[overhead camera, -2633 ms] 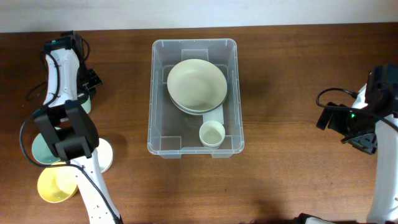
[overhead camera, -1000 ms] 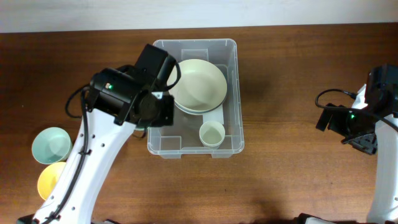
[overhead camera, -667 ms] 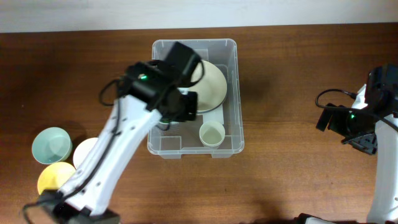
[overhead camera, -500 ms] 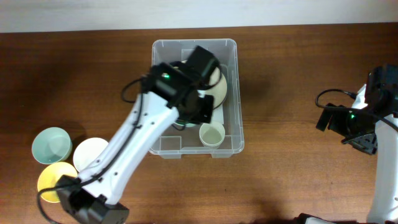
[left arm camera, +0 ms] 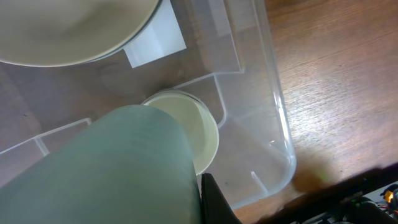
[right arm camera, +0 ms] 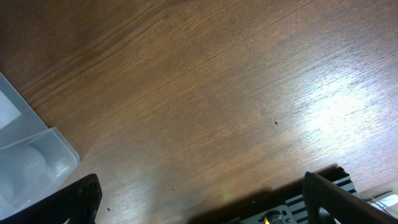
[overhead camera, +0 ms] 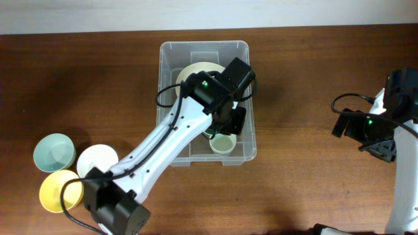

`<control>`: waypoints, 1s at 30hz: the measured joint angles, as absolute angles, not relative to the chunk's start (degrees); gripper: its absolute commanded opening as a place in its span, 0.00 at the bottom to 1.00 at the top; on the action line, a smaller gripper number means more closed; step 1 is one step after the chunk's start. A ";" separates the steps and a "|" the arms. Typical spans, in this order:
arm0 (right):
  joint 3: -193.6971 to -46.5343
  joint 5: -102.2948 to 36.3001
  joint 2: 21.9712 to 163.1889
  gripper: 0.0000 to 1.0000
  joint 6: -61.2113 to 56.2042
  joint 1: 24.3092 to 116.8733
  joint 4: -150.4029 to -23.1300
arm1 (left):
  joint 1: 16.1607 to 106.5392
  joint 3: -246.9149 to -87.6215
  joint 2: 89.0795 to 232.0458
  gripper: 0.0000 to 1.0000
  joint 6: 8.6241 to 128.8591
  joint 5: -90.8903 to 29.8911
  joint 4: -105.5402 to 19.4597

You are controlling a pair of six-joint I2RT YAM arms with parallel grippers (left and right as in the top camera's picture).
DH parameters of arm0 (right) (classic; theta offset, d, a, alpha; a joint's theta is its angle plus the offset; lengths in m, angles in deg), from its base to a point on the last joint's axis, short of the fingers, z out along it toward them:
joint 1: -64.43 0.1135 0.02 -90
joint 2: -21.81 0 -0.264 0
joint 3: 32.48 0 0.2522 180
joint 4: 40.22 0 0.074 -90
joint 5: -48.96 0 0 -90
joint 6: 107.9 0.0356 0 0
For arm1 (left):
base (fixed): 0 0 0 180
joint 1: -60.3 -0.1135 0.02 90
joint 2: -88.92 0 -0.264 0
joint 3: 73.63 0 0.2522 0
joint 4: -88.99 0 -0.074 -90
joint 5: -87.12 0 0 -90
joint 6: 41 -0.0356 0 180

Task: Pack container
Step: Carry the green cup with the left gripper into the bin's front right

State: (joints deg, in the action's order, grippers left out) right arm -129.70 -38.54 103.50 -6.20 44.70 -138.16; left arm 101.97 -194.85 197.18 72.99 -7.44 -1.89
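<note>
Showing, from overhead, a brown wooden tabletop filling most of the view. Reaching diagonally from the near-left corner with the white left arm, the wrist ending above the right half of the container. Sitting open-topped at the middle of the tabletop toward its far side, that clear rectangular container, long side running front to back. Waiting well apart at the right edge with the right arm. Hanging the right end effector over bare wood, fingers spread wide with nothing between them, one corner of the container just showing at the wrist camera's left edge. Holding, in the container's far half, a large cream bowl, partly hidden under the left wrist. Clustering near the tabletop's front-left corner, outside the container: a pale teal bowl, a white bowl and a yellow bowl, close together. Clamping a pale green cup in the left end effector, one black finger pressing against the cup's side. Hanging that cup within the container's outline, just above and beside a cream cup standing upright on the base near the front-right corner; touching or apart, impossible to tell. Lying flat on the base beside the large bowl: a white label.
</note>
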 measured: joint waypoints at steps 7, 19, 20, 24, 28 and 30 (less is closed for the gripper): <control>-129.70 -38.54 103.50 0.99 -6.22 44.68 -138.16 | 102.54 -194.83 197.80 0.01 72.99 -7.42 -2.79; -129.70 -38.54 103.50 0.99 -6.13 44.68 -138.16 | 103.68 -194.83 198.41 0.01 72.99 -7.44 -2.33; -129.70 -38.54 103.50 0.99 -6.20 44.68 -138.14 | 103.68 -194.83 198.67 0.01 72.99 -7.44 -2.20; -129.70 -38.54 103.50 0.99 -6.18 44.70 -138.14 | 103.68 -194.83 200.99 0.02 72.99 -7.44 -1.59; -129.70 -38.54 103.50 0.99 -6.18 44.70 -138.14 | 103.68 -194.79 202.04 0.22 72.86 -7.44 -1.50; -129.70 -38.54 103.50 0.99 -6.11 44.70 -138.14 | 103.68 -194.79 202.04 0.54 72.60 -7.51 -1.46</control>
